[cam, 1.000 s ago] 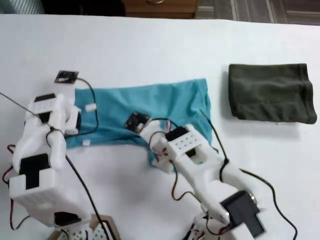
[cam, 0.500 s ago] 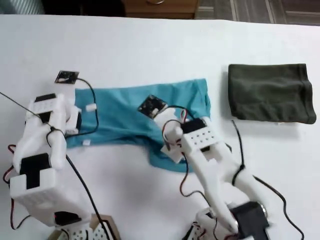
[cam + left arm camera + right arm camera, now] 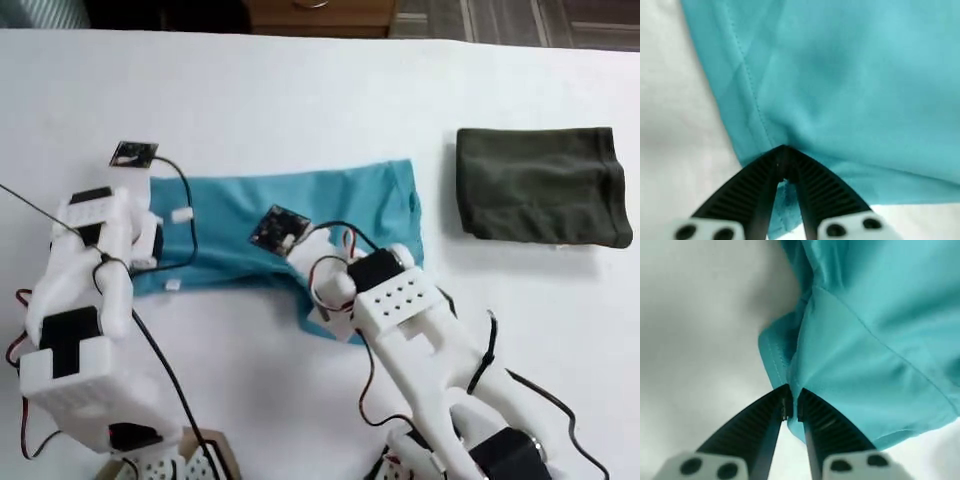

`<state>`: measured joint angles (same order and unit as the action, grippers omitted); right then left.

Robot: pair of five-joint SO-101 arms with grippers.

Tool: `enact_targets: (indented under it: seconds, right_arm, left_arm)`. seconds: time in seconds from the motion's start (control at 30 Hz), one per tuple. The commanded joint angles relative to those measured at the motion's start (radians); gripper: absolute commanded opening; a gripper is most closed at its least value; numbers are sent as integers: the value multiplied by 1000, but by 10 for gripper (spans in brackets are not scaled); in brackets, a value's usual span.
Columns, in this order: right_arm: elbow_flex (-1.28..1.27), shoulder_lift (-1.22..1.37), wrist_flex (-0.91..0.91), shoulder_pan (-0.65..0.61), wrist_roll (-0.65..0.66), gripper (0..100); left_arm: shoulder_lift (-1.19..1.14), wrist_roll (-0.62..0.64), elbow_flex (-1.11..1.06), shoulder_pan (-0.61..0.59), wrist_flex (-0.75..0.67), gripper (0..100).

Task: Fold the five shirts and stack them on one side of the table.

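The left gripper (image 3: pixel 783 159) sits at the near left end of the teal shirt (image 3: pixel 335 205). Its fingers (image 3: pixel 752 187) are pinched together on the stitched hem there, with cloth caught between the tips. The right gripper (image 3: pixel 790 401) is at the shirt's near edge, towards its right end. Its fingers (image 3: pixel 827 427) are likewise clamped on a bunched fold of teal cloth that droops just off the hem.

In the high view the left arm (image 3: pixel 85 290) stands over the shirt's left end and the right arm (image 3: pixel 420 340) leans in over the shirt's near right part. A small black camera board (image 3: pixel 279 229) on the right arm lies above the middle of the shirt.

The teal shirt lies spread as a long band across the white worktop (image 3: pixel 300 90). Its far edge is fairly straight and its near right corner is pulled into a sagging pocket by the right gripper.

To the right of the teal shirt, apart from it, a dark green shirt (image 3: pixel 540 185) lies folded into a neat rectangle on the worktop. Beyond the teal shirt, past the worktop's far edge, stands a piece of wooden furniture (image 3: pixel 320 15).
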<state>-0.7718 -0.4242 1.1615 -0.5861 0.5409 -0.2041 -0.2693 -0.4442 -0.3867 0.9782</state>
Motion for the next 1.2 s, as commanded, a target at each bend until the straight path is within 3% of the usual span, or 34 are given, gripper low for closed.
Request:
enact_targets:
  seconds: [0.0, 0.43, 0.67, 0.77, 0.93, 1.17]
  right_arm:
    - [2, -39, 1, -8, 5, 20]
    - [-206, -48, -154, -4, -3, 29]
    - [-204, -48, -87, -4, 3, 248]
    - [-204, -48, -53, -4, 5, 294]
    - [-216, -39, -44, -4, 6, 294]
    - [-328, -39, -191, -2, 68, 294]
  left_arm:
    - [9, -2, -4, -6, -29, 25]
    - [9, -2, -4, -6, -29, 25]
    - [9, -2, -4, -6, -29, 25]
    - [9, -2, -4, -6, -29, 25]
    - [9, -2, -4, -6, -29, 25]
    - [9, -2, -4, -6, -29, 25]
